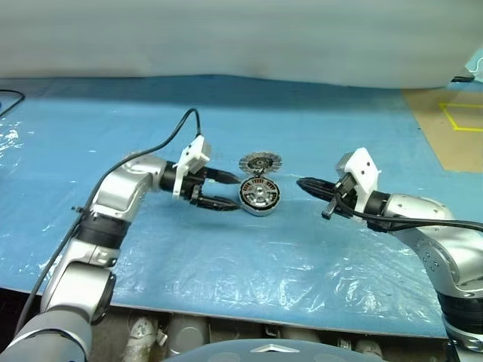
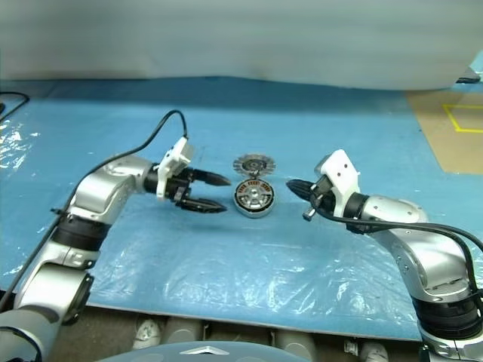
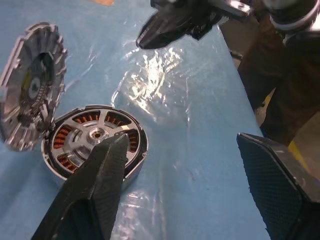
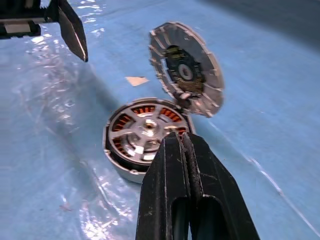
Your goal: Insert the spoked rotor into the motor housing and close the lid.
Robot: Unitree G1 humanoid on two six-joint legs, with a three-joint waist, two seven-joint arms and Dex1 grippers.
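Since the rotor already looks seated, the risk from here is all about that lid. On the blue plastic-covered table [image 1: 226, 256] the left gripper [image 2: 215, 192] sits just beside the motor housing [image 2: 253, 199], fingers spread wide with nothing between them. The right gripper [image 2: 293, 186], pressed together and empty, points at the housing from the other side. The lid [image 4: 187, 67] stands up on its hinge. The spoked rotor [image 4: 146, 130] lies inside over the copper windings. A sideways nudge could skid the housing on that slick film, or the lid could come down crooked.
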